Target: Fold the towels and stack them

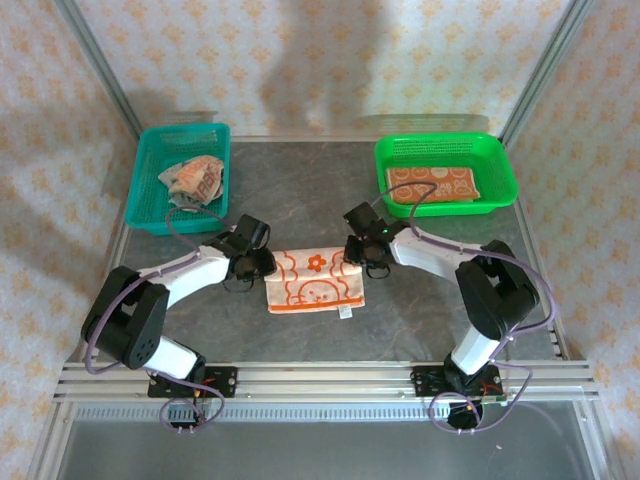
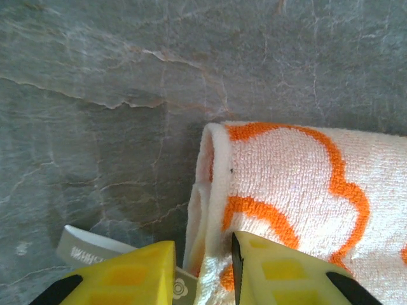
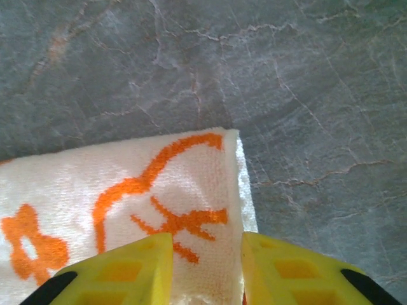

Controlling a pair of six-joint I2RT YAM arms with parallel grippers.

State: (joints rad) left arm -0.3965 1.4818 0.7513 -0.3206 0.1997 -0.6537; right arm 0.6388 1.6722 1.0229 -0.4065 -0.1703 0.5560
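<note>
A cream towel with orange print lies folded flat on the grey table between my two arms. My left gripper is at its far left corner. In the left wrist view the yellow jaws stand apart, with the towel's folded edge between them and a gap beside the left finger. My right gripper is at the far right corner. Its jaws also stand apart, straddling the towel's corner. A crumpled towel lies in the teal basket. A folded orange towel lies in the green basket.
The teal basket stands at the back left and the green basket at the back right. The towel's grey label sticks out by my left finger. Bare grey table lies beyond the towel's far edge.
</note>
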